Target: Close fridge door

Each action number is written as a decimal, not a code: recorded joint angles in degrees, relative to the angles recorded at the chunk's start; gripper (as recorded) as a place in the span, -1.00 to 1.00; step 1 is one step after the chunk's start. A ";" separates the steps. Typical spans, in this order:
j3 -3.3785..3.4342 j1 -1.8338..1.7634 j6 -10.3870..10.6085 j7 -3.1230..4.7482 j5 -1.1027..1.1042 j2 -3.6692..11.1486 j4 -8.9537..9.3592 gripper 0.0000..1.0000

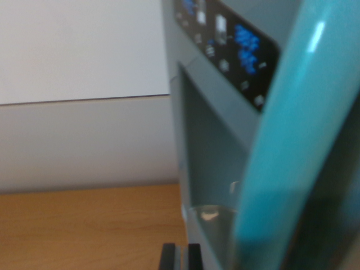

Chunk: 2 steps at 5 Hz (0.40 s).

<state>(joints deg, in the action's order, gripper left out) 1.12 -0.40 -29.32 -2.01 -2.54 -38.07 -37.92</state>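
Teal fridge door [225, 140] fills the wrist view's right above the wooden worktop [84, 230]; gripper [180, 257] fingers narrow, holding nothing, approaching; next, likely push.

Teal fridge door [214, 140] fills right half, blurred; black control panel [236, 50] upper centre; gripper [180, 257] tips bottom centre; wooden tabletop [84, 230] lower left.

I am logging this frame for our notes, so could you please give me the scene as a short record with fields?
view: wrist camera, close up, blurred
fridge: teal, toy-like, fills the wrist view's right
control panel: black with blue markings, near top
dispenser recess: below the panel
handle: teal, curved, nearest the camera
hand: dark fingertips at bottom edge, close together, holding nothing visible
table: wooden
door state: cannot tell
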 joint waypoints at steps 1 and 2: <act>0.00 0.00 0.00 0.00 0.00 0.00 0.00 1.00; -1.76 0.02 0.05 0.00 0.00 0.99 -1.47 1.00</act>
<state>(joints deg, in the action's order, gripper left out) -0.63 -0.38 -29.27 -2.01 -2.54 -37.08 -39.39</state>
